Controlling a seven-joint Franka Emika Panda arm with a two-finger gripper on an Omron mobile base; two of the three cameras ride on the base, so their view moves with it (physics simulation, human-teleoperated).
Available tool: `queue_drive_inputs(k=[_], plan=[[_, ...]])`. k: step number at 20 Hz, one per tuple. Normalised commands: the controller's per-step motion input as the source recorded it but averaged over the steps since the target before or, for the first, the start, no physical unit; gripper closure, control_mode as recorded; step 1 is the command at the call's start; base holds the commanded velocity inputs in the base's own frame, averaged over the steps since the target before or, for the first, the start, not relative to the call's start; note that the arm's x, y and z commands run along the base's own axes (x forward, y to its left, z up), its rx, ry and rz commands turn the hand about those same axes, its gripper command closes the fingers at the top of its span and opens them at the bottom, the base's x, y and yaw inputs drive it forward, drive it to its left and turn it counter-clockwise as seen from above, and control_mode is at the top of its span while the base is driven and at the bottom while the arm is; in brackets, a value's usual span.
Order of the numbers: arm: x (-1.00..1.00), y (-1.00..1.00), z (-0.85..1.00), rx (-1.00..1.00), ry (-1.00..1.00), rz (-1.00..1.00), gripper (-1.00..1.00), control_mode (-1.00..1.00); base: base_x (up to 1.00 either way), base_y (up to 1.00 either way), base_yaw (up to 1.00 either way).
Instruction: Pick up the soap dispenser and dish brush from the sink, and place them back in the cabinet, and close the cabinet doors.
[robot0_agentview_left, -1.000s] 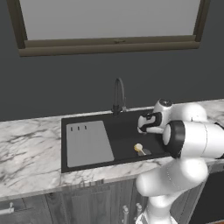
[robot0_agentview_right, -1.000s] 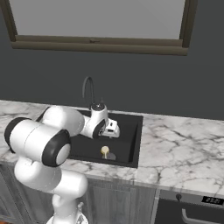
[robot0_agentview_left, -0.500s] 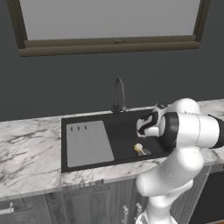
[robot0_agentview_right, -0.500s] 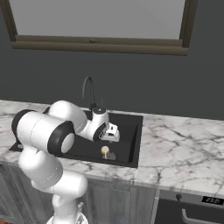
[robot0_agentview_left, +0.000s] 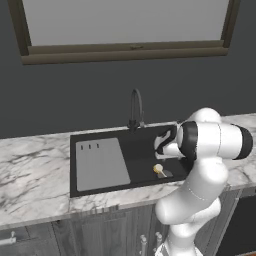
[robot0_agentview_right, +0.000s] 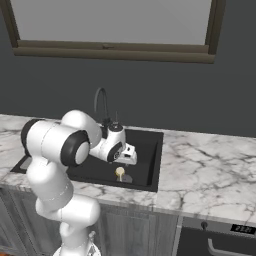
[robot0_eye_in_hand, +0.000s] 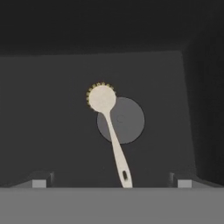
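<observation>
Looking along your gripper (robot0_eye_in_hand: 111, 183), you see jaws spread wide, holding nothing. The dish brush (robot0_eye_in_hand: 110, 131) lies flat in the sink (robot0_eye_in_hand: 52, 131), head seemingly overlapping the round drain (robot0_eye_in_hand: 127, 120), handle between the fingertips (robot0_eye_in_hand: 39, 183).

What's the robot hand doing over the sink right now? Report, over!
Gripper open, empty, above the sink. Dish brush flat on the basin floor between the fingertips, partly over the drain. Nothing blocking it, over.

Clear basin floor around dish brush (robot0_eye_in_hand: 109, 127) (sink (robot0_eye_in_hand: 199, 109) wall beside).
</observation>
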Motion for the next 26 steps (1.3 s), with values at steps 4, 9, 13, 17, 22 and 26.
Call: queue_drive_inputs(k=[4,9,13,17,22,26], plan=[[0.10,0.10,-0.12,0.00,0.05,0.00,-1.00,-1.00,0.00,0.00,0.00],[0.10,0.05,-0.16,0.00,0.03,0.00,-1.00,-1.00,0.00,0.00,0.00],[0.23,0.00,-0.22,0.00,0.00,0.00,-1.00,-1.00,0.00,0.00,0.00],[0.22,0.00,-0.20,0.01,0.00,0.00,-1.00,-1.00,0.00,0.00,0.00],[0.22,-0.01,-0.20,0.01,0.00,0.00,-1.00,-1.00,0.00,0.00,0.00],[0.23,0.00,-0.26,0.00,0.00,0.00,-1.00,-1.00,0.00,0.00,0.00]])
